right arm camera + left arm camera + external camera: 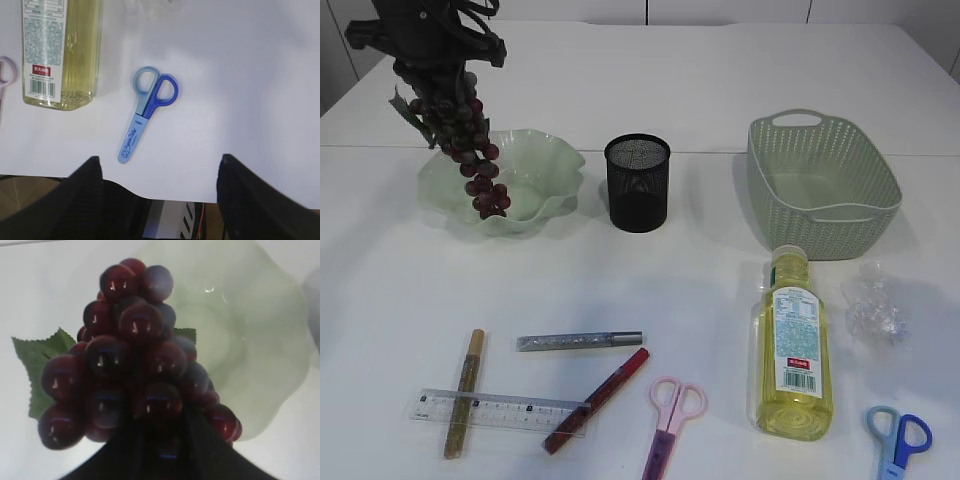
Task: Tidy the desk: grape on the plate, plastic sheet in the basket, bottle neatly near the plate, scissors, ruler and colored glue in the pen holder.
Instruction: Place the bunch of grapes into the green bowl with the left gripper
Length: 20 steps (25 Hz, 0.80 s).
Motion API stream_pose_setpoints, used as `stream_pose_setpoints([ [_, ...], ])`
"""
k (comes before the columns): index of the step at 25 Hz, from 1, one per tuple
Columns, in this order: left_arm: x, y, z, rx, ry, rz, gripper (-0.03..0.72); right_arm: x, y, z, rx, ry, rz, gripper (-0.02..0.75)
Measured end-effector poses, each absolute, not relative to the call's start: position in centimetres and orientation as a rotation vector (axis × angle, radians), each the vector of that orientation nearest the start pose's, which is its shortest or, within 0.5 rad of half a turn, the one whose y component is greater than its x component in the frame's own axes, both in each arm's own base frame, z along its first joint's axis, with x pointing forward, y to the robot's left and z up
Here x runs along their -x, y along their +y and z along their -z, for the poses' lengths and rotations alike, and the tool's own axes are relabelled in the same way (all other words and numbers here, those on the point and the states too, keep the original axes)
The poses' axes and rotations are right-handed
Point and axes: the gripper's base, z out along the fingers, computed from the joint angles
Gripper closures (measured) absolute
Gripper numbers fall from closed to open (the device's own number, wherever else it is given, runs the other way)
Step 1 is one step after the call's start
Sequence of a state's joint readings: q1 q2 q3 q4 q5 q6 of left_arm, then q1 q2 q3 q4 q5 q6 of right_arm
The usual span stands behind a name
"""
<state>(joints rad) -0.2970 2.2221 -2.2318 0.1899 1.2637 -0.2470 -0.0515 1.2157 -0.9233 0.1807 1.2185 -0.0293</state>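
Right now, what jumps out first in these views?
The grape bunch hangs from the left gripper over the wavy green plate at back left, its lowest grapes reaching down to the plate. A yellow bottle lies on its side at front right, below the green basket. The right gripper hovers open above the blue scissors.

A bunch of dark red grapes (135, 360) fills the middle of the left wrist view, its berries glossy with small highlights and a serrated green leaf (37, 365) sticking out on its left side. The dark jaws of the left gripper (167, 447) rise from the bottom edge and close around the near end of the bunch. Behind and to the right lies the pale green wavy-edged plate (260, 340) on the white table (35, 285).
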Motion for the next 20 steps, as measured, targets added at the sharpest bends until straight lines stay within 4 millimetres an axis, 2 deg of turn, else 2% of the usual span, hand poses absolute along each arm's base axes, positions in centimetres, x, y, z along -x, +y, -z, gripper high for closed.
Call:
stream_pose_setpoints([
  [6,-47.6,-13.0,-26.4,-0.09,2.747,-0.098,0.566,-20.2,0.5,-28.3,-0.107,2.976,-0.25,0.188],
  [15,-48.3,-13.6,-25.4,-0.054,2.717,-0.01,0.566,-20.3,0.5,-28.3,-0.108,2.968,-0.249,0.186],
  [20,-48.8,-13.8,-23.5,-0.051,2.753,-0.017,0.565,-20.3,0.5,-28.3,-0.108,2.968,-0.249,0.188],
])
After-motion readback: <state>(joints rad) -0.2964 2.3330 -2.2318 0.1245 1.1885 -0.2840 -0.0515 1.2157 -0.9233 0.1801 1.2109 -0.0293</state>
